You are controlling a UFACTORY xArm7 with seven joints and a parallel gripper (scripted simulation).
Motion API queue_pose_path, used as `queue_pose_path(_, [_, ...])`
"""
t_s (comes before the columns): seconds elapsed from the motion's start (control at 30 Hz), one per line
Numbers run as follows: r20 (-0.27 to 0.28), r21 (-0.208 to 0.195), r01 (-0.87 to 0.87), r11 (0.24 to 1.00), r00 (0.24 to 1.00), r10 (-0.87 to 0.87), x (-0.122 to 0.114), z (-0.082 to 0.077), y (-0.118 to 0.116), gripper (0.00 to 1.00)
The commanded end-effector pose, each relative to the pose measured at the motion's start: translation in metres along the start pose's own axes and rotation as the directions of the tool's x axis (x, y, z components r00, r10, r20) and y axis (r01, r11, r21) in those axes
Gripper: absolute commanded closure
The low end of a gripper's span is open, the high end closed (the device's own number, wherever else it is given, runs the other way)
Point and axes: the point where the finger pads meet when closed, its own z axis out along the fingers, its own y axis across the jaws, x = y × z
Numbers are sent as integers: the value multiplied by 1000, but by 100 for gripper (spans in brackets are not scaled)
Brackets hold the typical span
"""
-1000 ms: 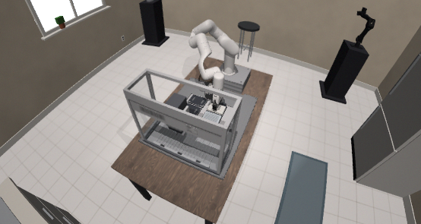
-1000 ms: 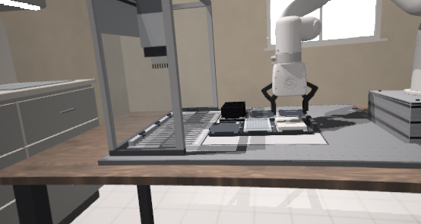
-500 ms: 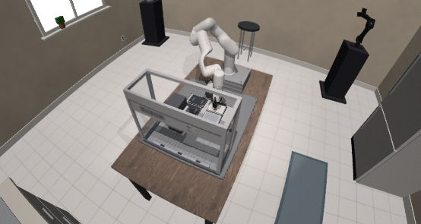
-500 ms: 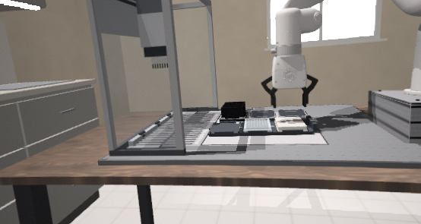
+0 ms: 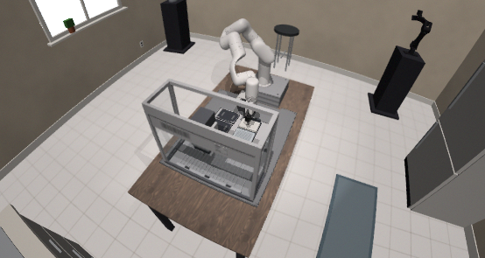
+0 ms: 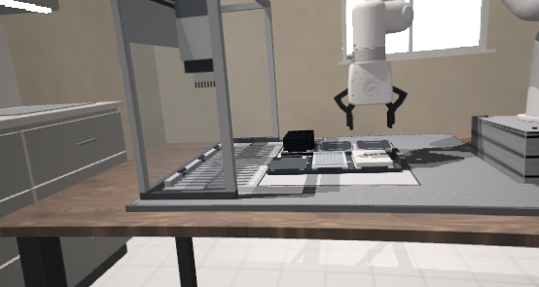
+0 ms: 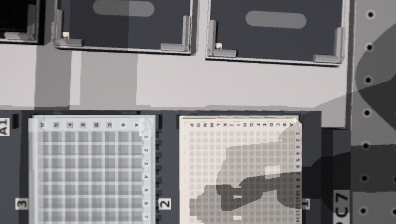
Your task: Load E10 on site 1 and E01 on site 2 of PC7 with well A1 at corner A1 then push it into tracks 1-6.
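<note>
Hanging wrist-down well above the handle end of plate carrier PC7 (image 6: 287, 164), toward the base-side end of the worktop: xArm gripper (image 6: 370, 122), fingers spread to their widest, nothing between them. Forearm vertical over it, elbow folded back toward the pedestal block (image 6: 506, 144) at the worktop's end.

Lying loose on the pale apron (image 6: 370, 179) in front of the loading rails (image 6: 219, 165), long side across the deck: PC7, dark, labelled at its handle end (image 7: 342, 207).

On site 1, next to the handle: E10 (image 7: 240, 165), cream, fine 384-well grid, shifted toward the handle end and riding up on the locators, crossed by the gripper's shadow. Seated on site 2: E01 (image 7: 90, 170), translucent white, coarser 96-well grid, flat, with an A1 mark at the site's corner (image 7: 4, 126). Uncovered and dark in the exterior view: site 3 (image 6: 287, 164).

Beyond the carrier, toward the far long edge: two vacant dark nests (image 7: 277, 30) side by side, then E07 (image 6: 298, 140), a black deep-well block, in the nest nearest the instrument frame (image 6: 225, 90).
</note>
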Motion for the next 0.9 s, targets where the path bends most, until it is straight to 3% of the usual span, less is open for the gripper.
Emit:
queue_pose_path(0.0, [1,3,0,1000,1000,0,0,-9,-1,0])
queue_pose_path(0.57, [1,3,0,1000,1000,0,0,-34,-1,0])
queue_pose_path(0.87, [1,3,0,1000,1000,0,0,-37,-1,0])
